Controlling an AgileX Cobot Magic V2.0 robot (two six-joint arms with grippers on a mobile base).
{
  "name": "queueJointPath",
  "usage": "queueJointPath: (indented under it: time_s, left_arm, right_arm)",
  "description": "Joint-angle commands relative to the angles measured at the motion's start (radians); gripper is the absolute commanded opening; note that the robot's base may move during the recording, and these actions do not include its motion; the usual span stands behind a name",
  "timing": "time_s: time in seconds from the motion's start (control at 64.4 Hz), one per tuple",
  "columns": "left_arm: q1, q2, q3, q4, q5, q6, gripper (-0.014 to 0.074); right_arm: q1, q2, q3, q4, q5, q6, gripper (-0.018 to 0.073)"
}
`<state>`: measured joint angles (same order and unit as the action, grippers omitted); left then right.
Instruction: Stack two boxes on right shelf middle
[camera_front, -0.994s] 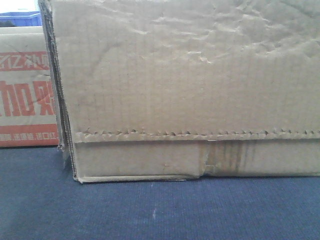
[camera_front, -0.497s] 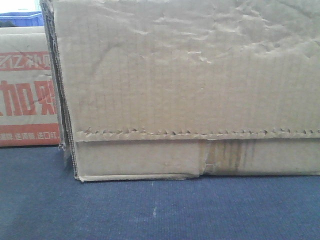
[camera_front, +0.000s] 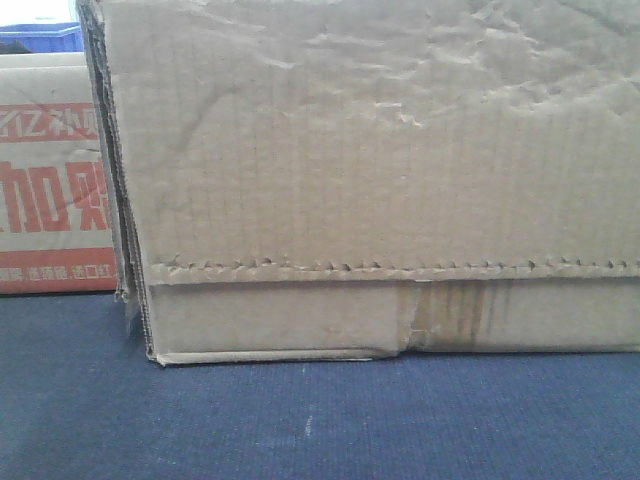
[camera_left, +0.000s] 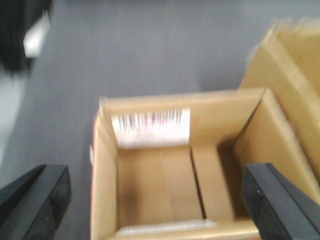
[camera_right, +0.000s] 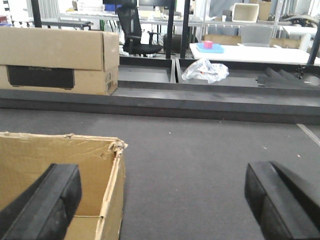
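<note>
Across the front view, the plain box (camera_front: 380, 180) filled nearly the whole frame. It was creased brown corrugated card, with a perforated line low across its face and a strip of clear tape beneath. It stood on the dark blue-grey table (camera_front: 320, 420). Behind it, at far left, stood the printed box (camera_front: 50, 200). It bore large red-orange Chinese characters, of which 加 could be read. A band of smaller characters along its foot was too small and cropped to read. A blue bin (camera_front: 40, 38) showed above it.

My left gripper (camera_left: 155, 205) was spread wide and held nothing. It hung above the open-topped printed box (camera_left: 160, 185), with one dark finger (camera_left: 32, 200) outside the left wall and the other over the right wall. A white barcode label (camera_left: 150, 127) sat on the far inner wall, its bars too blurred to read. The plain box (camera_left: 295, 65) lay just beside it, to the right.

My right gripper (camera_right: 165, 205) was likewise wide apart, gripping nothing. Its left finger (camera_right: 45, 205) hung over the plain box's (camera_right: 60, 165) open top, near a torn corner. The right finger was over bare table. Far beyond lay another carton (camera_right: 55, 60) with a black panel, its print too small to read.
</note>
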<state>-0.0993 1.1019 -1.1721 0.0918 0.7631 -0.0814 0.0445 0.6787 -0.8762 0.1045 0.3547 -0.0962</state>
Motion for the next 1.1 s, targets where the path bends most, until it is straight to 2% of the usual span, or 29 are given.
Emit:
queueJointPath:
  time_s: [0.0,0.062,0.186,0.28,0.388,0.482,0.777,1.088]
  left_arm:
    - [0.009,0.1,-0.11,-0.009,0.124,0.001,0.0601]
    - [0.038,0.171,-0.2,-0.011,0.203,0.013,0.0601]
    - [0.111,0.284,-0.331,-0.067,0.294,0.105,0.0601]
    - [0.167,0.353,-0.38,-0.116,0.343,0.177,0.0601]
    - [0.204,0.42,-0.383,-0.127,0.377,0.223,0.0601]
    - [0.209,0.48,-0.383,-0.127,0.4,0.246,0.0601]
    - [0.209,0.625,-0.383,-0.131,0.393,0.246,0.0601]
    - [0.209,0.663,-0.383,-0.131,0.381,0.246,0.0582]
  right_arm:
    - [0.018,0.0,-0.009,-0.013,-0.018,-0.002,0.057]
    - [0.03,0.0,-0.009,-0.013,-0.013,-0.002,0.057]
    - [0.038,0.0,-0.009,-0.013,0.005,-0.002,0.057]
    - [0.038,0.0,-0.009,-0.013,0.022,-0.002,0.057]
    - [0.038,0.0,-0.009,-0.013,0.028,-0.002,0.057]
    - [0.038,0.0,-0.009,-0.013,0.033,-0.002,0.057]
    - [0.038,0.0,-0.009,-0.013,0.044,-0.002,0.057]
    - [0.038,0.0,-0.009,-0.013,0.044,-0.002,0.057]
